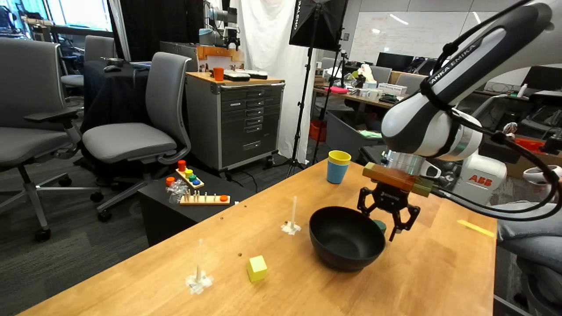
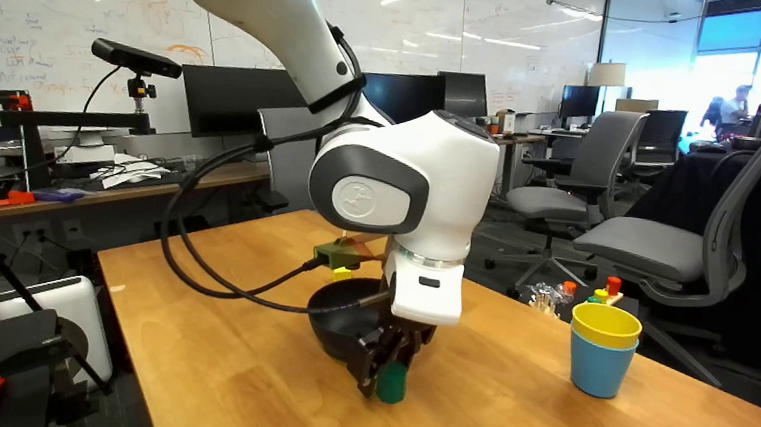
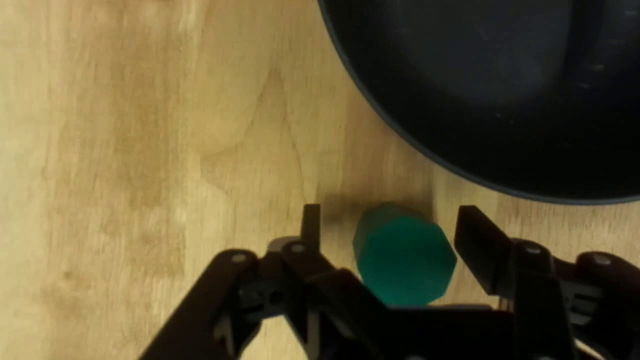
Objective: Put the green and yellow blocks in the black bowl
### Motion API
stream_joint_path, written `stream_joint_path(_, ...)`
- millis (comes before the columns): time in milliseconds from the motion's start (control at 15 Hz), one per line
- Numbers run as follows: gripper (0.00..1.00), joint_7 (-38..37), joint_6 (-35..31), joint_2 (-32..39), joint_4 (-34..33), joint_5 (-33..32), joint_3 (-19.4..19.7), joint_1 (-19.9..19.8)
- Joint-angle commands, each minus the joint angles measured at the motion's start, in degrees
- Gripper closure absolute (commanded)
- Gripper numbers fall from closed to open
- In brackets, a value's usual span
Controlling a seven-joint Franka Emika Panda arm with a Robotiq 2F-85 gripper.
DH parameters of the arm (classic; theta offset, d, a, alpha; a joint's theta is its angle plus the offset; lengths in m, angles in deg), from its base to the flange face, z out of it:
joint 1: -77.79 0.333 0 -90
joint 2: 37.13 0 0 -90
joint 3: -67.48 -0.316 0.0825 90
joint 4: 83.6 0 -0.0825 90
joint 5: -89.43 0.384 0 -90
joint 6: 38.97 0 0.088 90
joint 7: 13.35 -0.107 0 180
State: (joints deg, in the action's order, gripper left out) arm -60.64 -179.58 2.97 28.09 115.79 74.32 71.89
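The green block point(image 3: 407, 265), a small dark-green faceted piece, stands on the table beside the black bowl point(image 3: 450, 165). It also shows in both exterior views point(image 1: 381, 226) point(image 2: 391, 383), partly hidden behind the bowl in one of them. My gripper point(image 3: 390, 215) is open and lowered around the green block, one finger on each side. A gap shows at the left finger; the right finger is very close. The bowl, empty inside, shows in both exterior views point(image 1: 347, 259) point(image 2: 340, 319). The yellow block point(image 1: 257, 268) sits on the table past the bowl, partly hidden in an exterior view point(image 2: 341, 274).
A yellow cup stacked in a blue cup point(image 1: 337, 167) stands near the table's edge, also seen in an exterior view point(image 2: 603, 350). Two thin upright pegs point(image 1: 294, 210) point(image 1: 199, 267) are taped to the table. A flat yellow strip point(image 1: 475, 228) lies on the table.
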Motion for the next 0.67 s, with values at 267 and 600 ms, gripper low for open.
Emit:
stream_joint_path(267,0.81,-1.16,0.41,-0.04,-1.57,-0.63,0.48,0.34)
stream_joint_path(600,0.81,-2.70,-2.02,-3.09,1.44,-1.72,2.11,1.91)
